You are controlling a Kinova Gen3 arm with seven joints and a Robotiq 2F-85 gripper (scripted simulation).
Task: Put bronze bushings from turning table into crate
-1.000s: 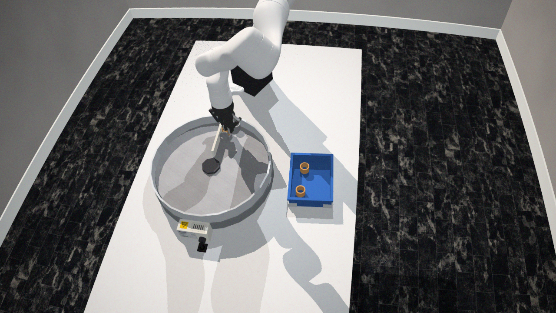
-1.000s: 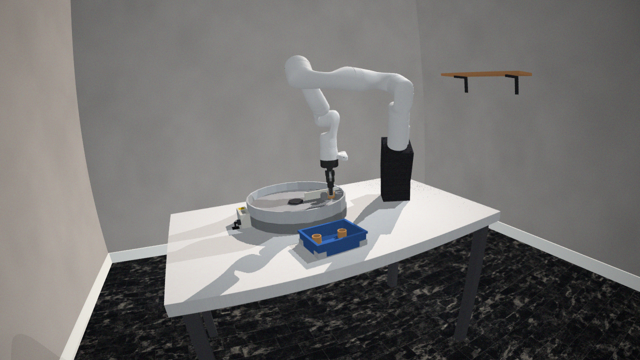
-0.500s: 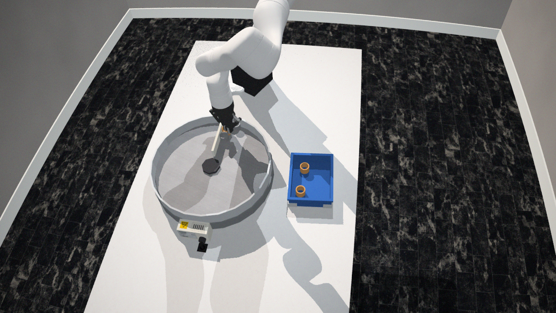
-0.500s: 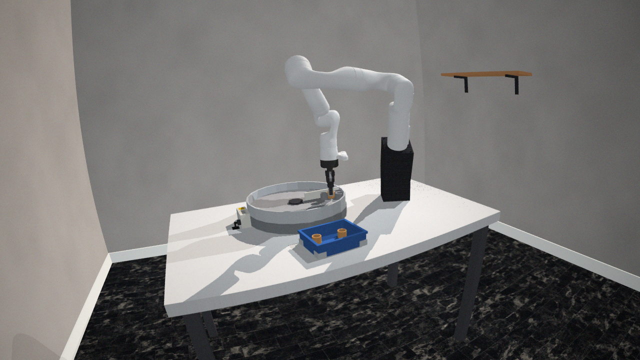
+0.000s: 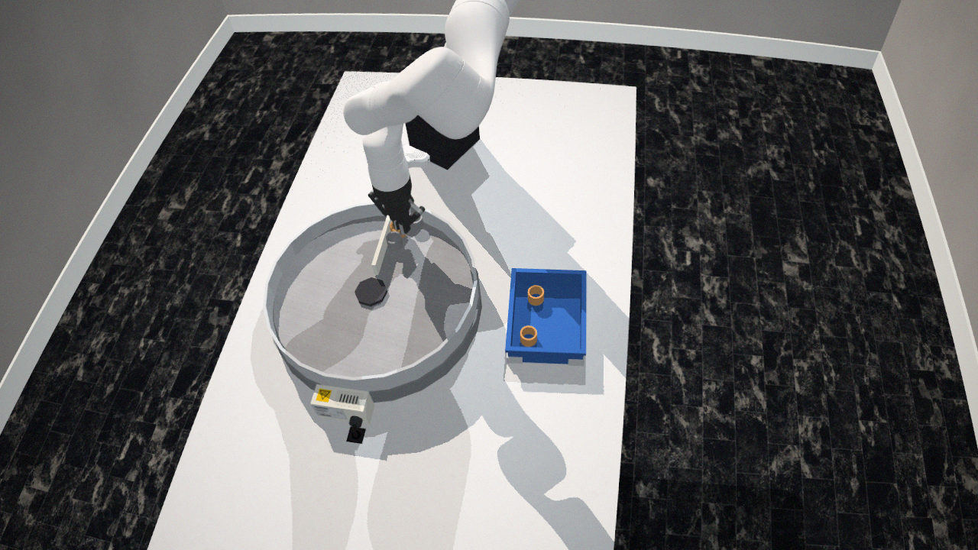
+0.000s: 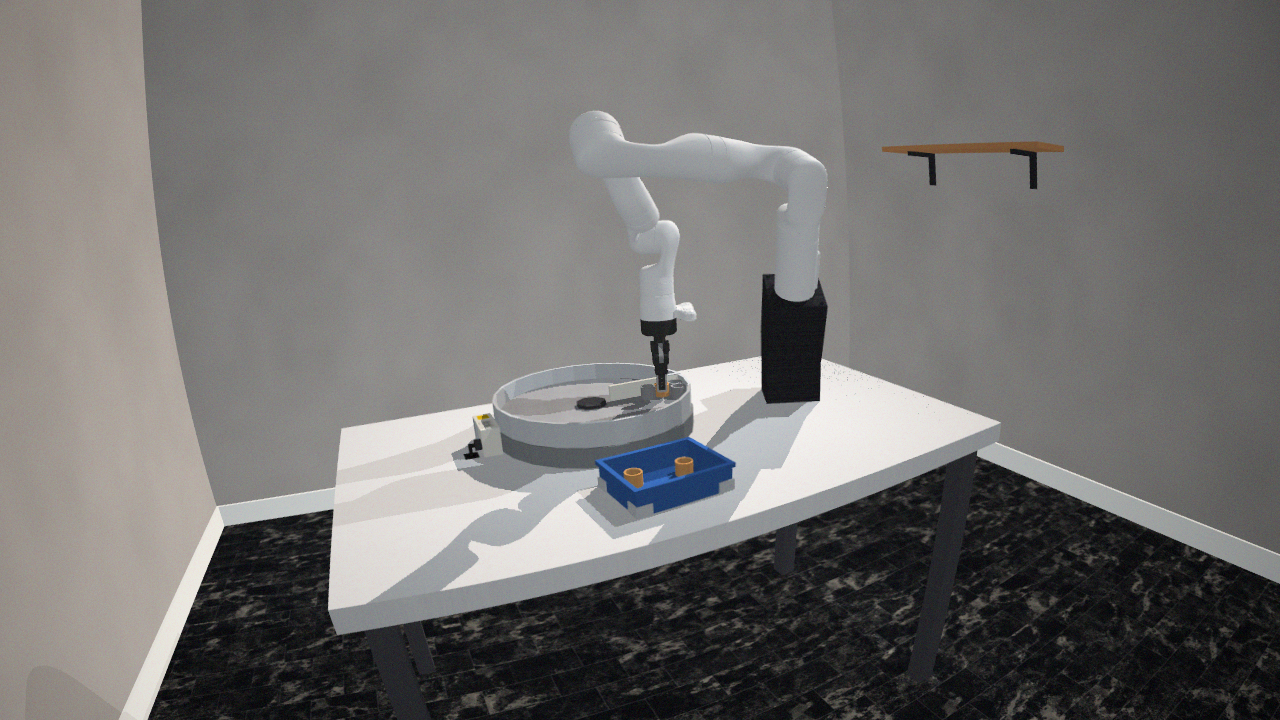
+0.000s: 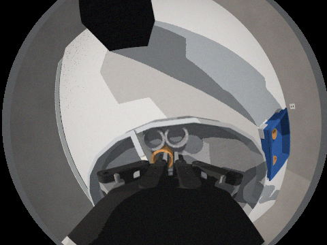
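Note:
My gripper [image 5: 401,231] [image 6: 661,387] [image 7: 170,157] points down at the back of the turning table [image 5: 328,334] [image 6: 572,434]. It is shut on the wall of a bronze bushing [image 5: 393,227] [image 7: 163,150], one finger inside the ring and one outside. The bushing is at disc level; a lift cannot be made out. Two steel bushings stand close by, one [image 5: 393,238] [image 6: 646,392] [image 7: 157,148] near the pale bar and one [image 7: 176,145] beside it. Two bronze bushings [image 5: 535,300] [image 5: 528,340] stand in the blue crate [image 5: 564,331] [image 6: 689,492] [image 7: 268,153].
A pale bar [image 5: 380,244] [image 6: 626,389] [image 7: 137,144] stands on the disc beside the held bushing. A raised grey wall rings the turning table. A dark hub [image 5: 371,292] [image 6: 590,402] sits at its centre, and a control box [image 5: 341,403] [image 6: 487,436] at its front edge.

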